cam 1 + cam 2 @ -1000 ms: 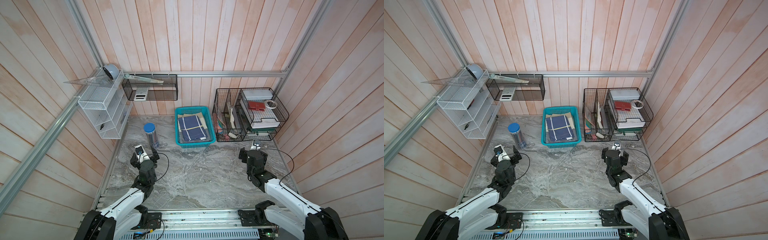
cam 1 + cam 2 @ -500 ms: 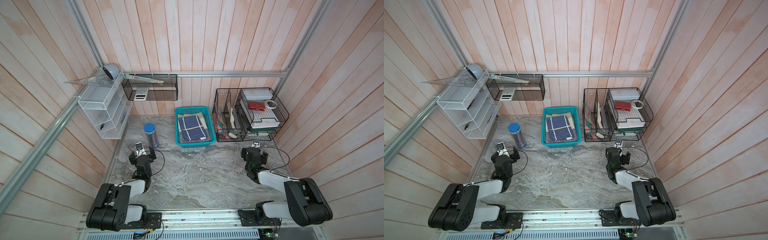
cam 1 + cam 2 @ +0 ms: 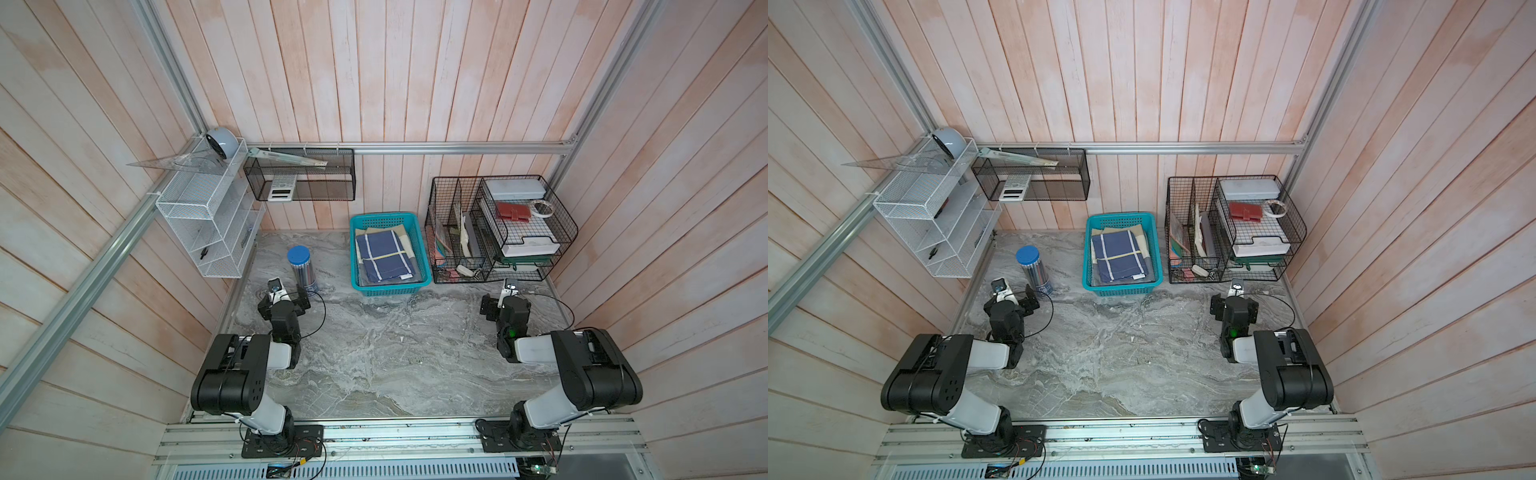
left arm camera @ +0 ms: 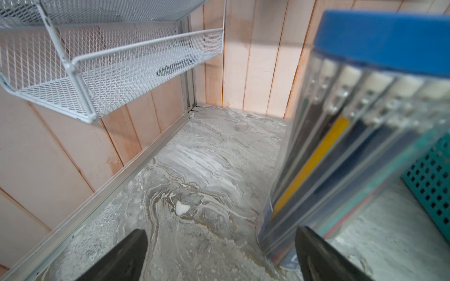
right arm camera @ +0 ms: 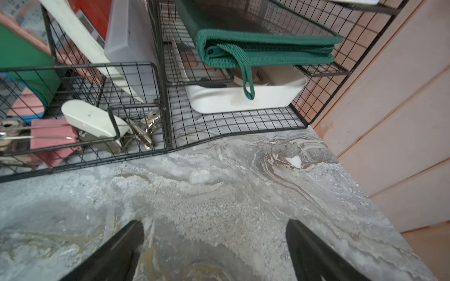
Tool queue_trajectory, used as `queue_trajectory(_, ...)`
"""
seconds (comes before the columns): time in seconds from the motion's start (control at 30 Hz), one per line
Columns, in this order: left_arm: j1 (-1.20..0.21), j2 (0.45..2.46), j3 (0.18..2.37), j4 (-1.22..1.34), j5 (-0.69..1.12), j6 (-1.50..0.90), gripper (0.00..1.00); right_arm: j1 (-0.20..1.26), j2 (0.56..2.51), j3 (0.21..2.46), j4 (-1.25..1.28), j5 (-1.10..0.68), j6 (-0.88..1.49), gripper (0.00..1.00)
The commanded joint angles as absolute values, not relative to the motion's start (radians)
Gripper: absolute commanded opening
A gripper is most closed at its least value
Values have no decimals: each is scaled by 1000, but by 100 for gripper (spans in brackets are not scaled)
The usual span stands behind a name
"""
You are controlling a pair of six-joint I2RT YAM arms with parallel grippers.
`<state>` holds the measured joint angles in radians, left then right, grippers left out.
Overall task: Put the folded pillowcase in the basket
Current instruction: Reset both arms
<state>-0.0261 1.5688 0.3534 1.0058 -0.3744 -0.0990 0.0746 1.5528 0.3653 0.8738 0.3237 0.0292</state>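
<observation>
Pink plank walls on three sides; grey marbled worktop [image 3: 374, 353].

Obs: teal basket [image 3: 390, 289] stands at the back centre of the worktop. Folded navy pillowcase [image 3: 384, 255], with pale stripes, lies flat inside it on a beige cloth [image 3: 401, 230]. No edge hangs over the rim in either top view.

Left end effector [image 4: 220, 233]: jaws spread wide, nothing between them, low over bare worktop. One finger [image 4: 316, 255] is just beside the blue-lidded pencil tub [image 4: 353, 146]; I cannot tell whether they touch.

Right end effector [image 5: 214, 223]: jaws spread wide, empty, facing the black wire organizer [image 5: 162, 80] but apart from it.

Both arms sit folded low near their bases.

Judgement: placement looks complete; only parking remains.

Method note: any further left-arm move should draw straight away from the tub, not sweep sideways, since the tub is tall and narrow and probably tips easily. Jaws can remain spread. The basket needs no further contact.
</observation>
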Motion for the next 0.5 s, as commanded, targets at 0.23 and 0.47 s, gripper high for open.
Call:
queue_trajectory(0.23, -23, 1561, 356, 960, -396, -114, 100, 69, 1560, 369, 939, 313, 51, 98)
queue_trajectory(0.47, -21, 1564, 375, 926, -334, -99, 100, 70, 1560, 370, 940, 314, 52, 98)
